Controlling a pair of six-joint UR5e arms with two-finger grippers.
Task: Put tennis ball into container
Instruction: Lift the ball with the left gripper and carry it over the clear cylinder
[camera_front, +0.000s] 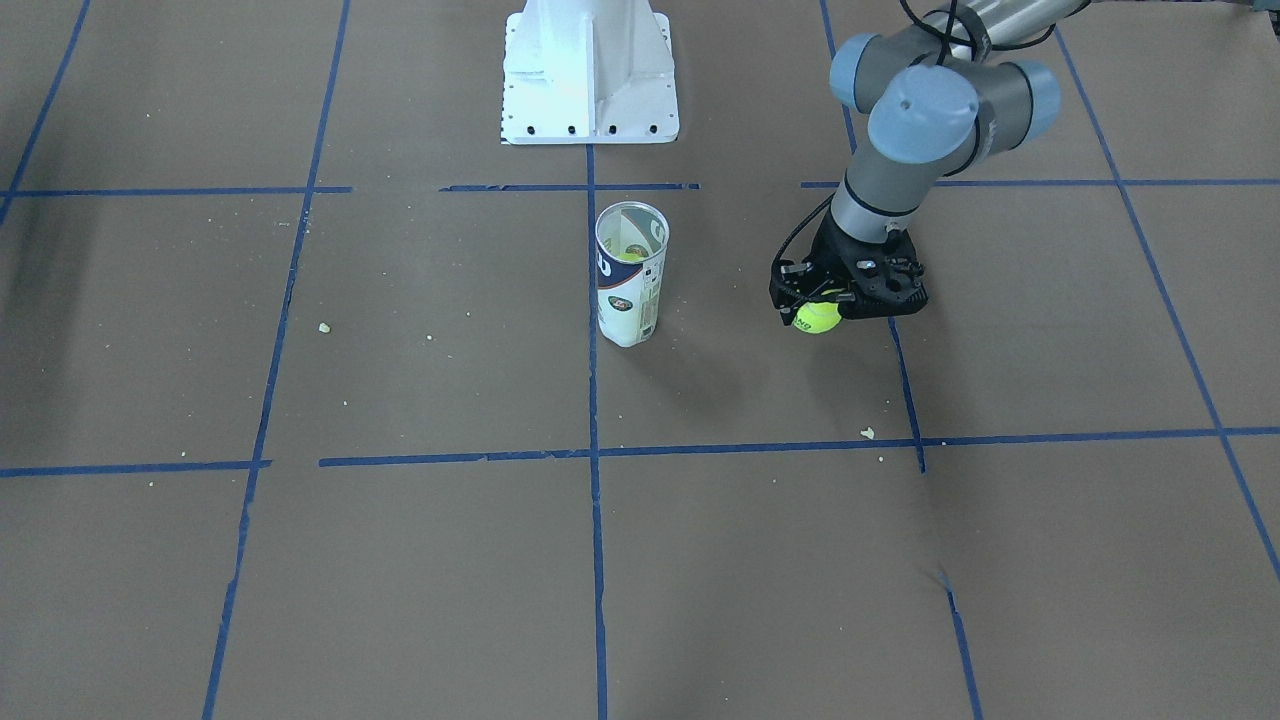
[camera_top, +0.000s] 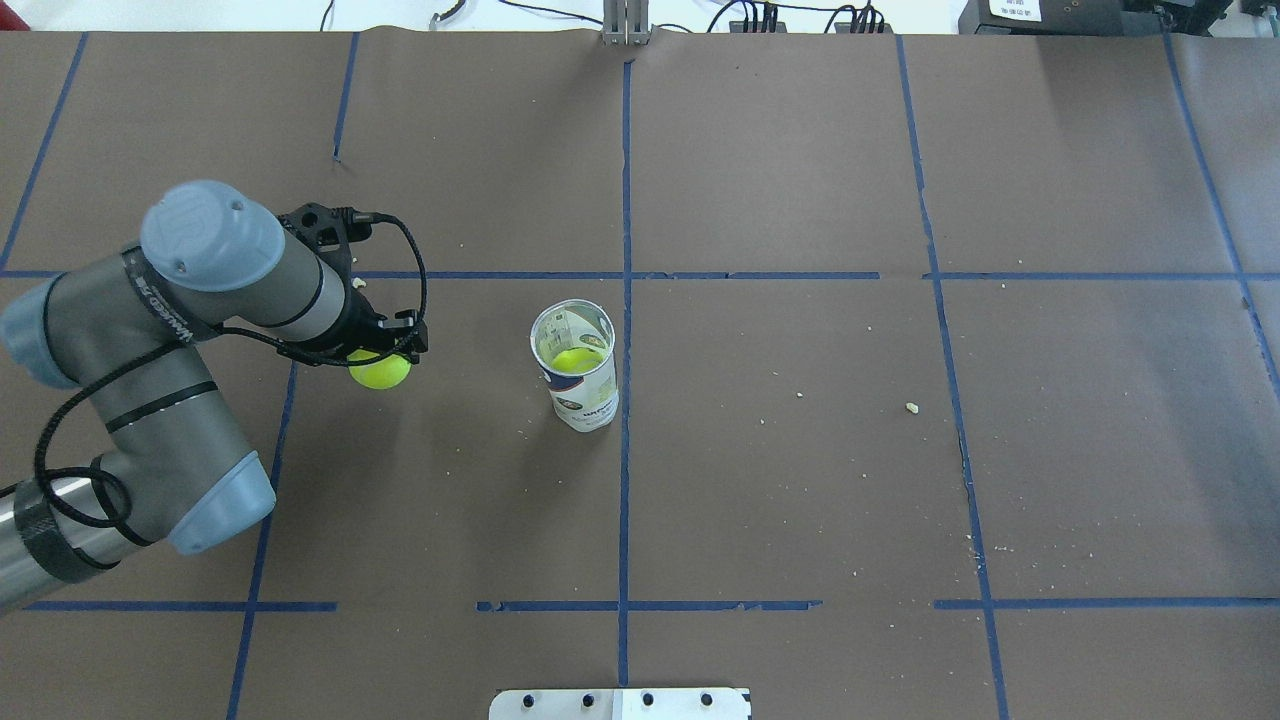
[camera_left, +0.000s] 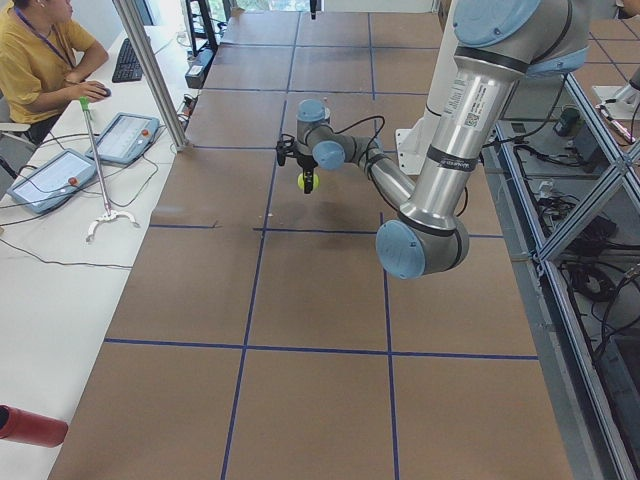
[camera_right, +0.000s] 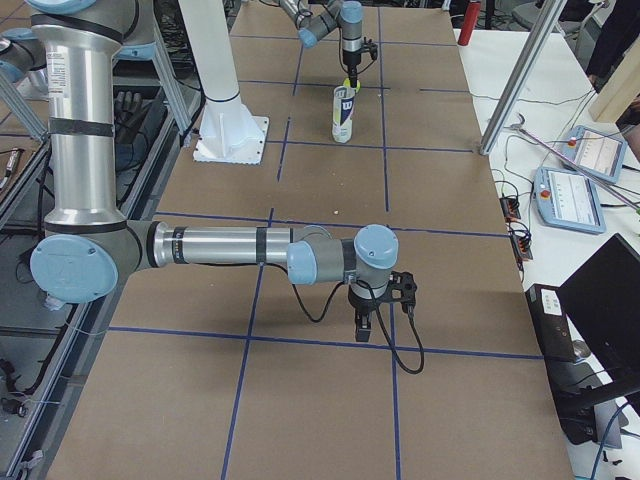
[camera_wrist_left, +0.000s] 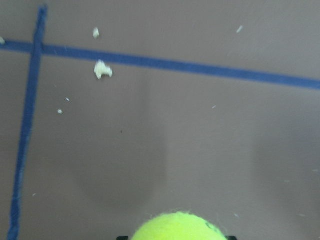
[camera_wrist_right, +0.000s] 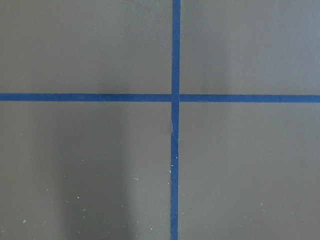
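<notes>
Ball (camera_front: 818, 318) (camera_top: 379, 369) is gripped in the left tool (camera_front: 822, 310) (camera_top: 385, 358), fingers closed on its sides, lower half of the ball poking out below the tool. Small dark lettering shows on it in the front view. Left wrist view shows just the top of the ball (camera_wrist_left: 179, 227) at the bottom edge, with brown desk (camera_wrist_left: 200, 125) and its shadow beyond. Ball looks lifted clear of the desk, not certain

Tube (camera_front: 630, 275) (camera_top: 578, 365) stands upright, open top, white and dark-blue label, just beside the middle tape line (camera_top: 625, 480). A second ball (camera_top: 577, 359) sits down inside it. Held ball is well apart from the tube, on the robot's left of it, not over the opening

Left arm (camera_top: 150, 380) comes in from that side, wrist pointing down

Right tool (camera_right: 363, 325) shows only in the right side view, pointing down well above the desk, far from the tube; can't tell how far its fingers are apart, nothing seen in it. Its wrist view shows only a tape crossing (camera_wrist_right: 175, 97)

White pedestal (camera_front: 590, 70) stands behind the tube at the robot's edge. Pale crumbs (camera_front: 867, 433) are scattered on the desk. Operator (camera_left: 40, 55) in a yellow shirt sits at the side bench in the left side view
</notes>
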